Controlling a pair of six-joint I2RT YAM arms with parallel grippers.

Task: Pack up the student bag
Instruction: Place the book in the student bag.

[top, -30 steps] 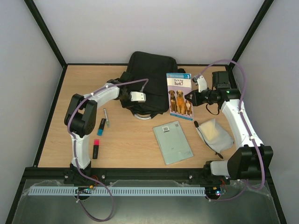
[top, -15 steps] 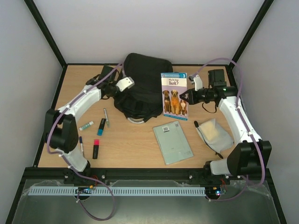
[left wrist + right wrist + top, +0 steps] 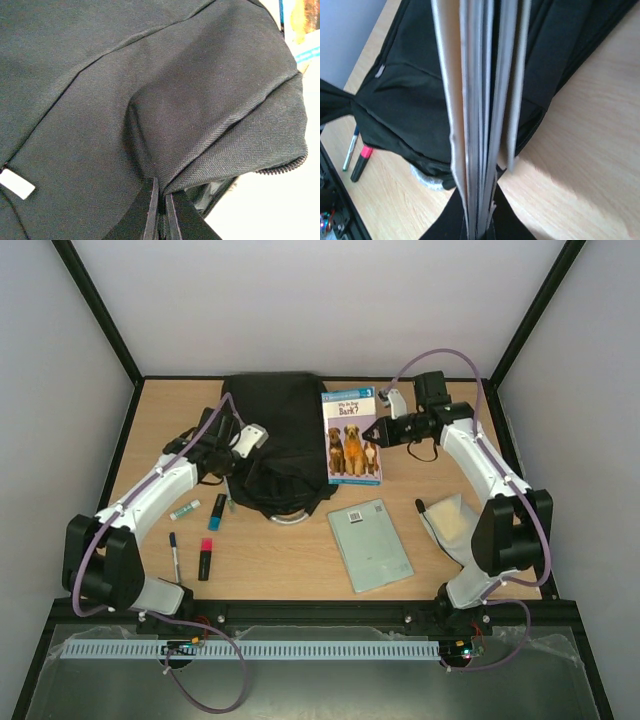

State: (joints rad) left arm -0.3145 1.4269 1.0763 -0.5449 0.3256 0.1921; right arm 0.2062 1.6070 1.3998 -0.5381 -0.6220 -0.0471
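Observation:
The black student bag (image 3: 275,435) lies at the back middle of the table, its silver-grey handle loop (image 3: 288,517) at its near edge. My left gripper (image 3: 243,462) is shut on a fold of the bag's fabric (image 3: 200,145) at its left side. My right gripper (image 3: 372,433) is shut on a dog picture book (image 3: 351,437) and holds it upright over the bag's right edge. In the right wrist view the book's page edges (image 3: 480,110) run up from the jaws, with the bag (image 3: 405,95) behind.
A pale green notebook (image 3: 370,543) lies front middle. A clear pouch (image 3: 457,526) lies at the right. A teal marker (image 3: 216,511), a pink marker (image 3: 204,559), a pen (image 3: 175,556) and a small tube (image 3: 185,509) lie at the left.
The left gripper has pulled the bag's fabric leftward and the bag has flattened out. The right gripper has carried the book left and farther back, over the bag's edge.

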